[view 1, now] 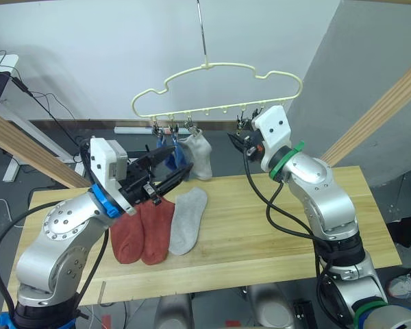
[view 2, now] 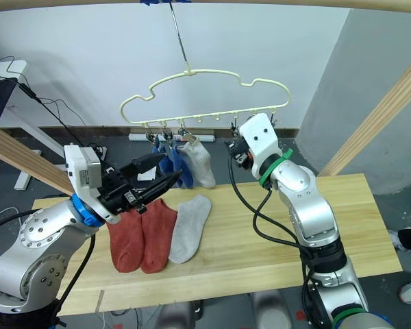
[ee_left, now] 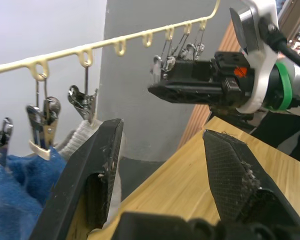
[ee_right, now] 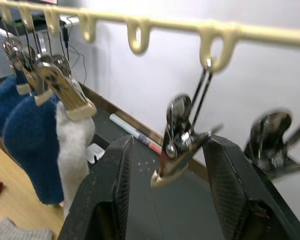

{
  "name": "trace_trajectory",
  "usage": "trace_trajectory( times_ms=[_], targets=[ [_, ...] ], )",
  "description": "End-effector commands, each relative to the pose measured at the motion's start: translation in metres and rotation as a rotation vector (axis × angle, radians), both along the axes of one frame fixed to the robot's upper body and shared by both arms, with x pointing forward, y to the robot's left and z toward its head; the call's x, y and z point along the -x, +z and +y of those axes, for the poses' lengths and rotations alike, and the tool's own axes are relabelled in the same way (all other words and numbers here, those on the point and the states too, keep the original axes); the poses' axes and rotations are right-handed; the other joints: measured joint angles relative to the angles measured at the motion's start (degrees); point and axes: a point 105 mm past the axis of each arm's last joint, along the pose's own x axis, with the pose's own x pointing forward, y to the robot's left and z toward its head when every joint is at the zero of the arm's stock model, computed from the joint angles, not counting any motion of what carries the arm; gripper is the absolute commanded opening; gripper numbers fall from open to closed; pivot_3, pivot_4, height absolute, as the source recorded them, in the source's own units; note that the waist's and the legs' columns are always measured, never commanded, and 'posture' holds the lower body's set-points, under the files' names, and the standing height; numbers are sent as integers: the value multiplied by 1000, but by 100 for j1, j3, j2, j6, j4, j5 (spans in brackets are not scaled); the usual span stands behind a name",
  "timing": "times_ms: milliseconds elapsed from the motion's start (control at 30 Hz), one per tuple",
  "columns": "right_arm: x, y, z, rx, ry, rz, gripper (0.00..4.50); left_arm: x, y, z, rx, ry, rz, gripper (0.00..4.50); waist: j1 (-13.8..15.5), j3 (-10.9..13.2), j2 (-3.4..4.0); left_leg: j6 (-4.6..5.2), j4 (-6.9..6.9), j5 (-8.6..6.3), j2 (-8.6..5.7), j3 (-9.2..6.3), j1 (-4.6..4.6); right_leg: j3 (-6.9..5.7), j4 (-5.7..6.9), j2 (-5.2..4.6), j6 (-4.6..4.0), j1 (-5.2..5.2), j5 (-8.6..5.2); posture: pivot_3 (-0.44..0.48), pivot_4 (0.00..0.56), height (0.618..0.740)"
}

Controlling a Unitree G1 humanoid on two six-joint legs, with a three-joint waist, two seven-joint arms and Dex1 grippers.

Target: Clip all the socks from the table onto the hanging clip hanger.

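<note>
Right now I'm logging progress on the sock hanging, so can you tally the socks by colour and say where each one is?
Rust-red socks: 2, flat on the table
Light grey socks: 2, one on the table, one clipped to the clip hanger
Blue socks: 2, both clipped to the clip hanger
Total: 6 socks, 3 hung, 3 on the table

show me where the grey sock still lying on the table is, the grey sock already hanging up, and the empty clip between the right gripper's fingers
grey sock on the table (view 1: 185,223): left eye view, middle of its foot.
hanging grey sock (view 1: 201,156): left eye view, middle of its body below the clip.
empty clip (ee_right: 179,141): right wrist view, its metal jaw section.
</note>
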Motion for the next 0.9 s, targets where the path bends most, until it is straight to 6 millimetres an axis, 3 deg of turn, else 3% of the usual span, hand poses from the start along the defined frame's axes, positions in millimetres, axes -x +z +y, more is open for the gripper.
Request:
trace_trajectory(
  times_ms=[33,633,900],
  targets=[
    [8,14,7,-35,32,-44,2195,3,4,-2,-5,-18,-24,2811,0,0,0,0,0,0,0,0,0,0,1,0,-1,0,0,-149,244,740],
    [10,23,23,-126,52,-29,2195,-1,4,-8,-1,-38,-19,2811,-1,-3,-1,0,8,1,0,0,1,-1,20,0,-5,-5,3,-155,251,740],
    [8,27,24,-185,27,0,2195,-1,3,-9,0,-43,-15,2811,-6,-7,-7,-14,10,16,0,9,-1,11,83,3,-9,-46,4,-156,253,740]
  ],
)
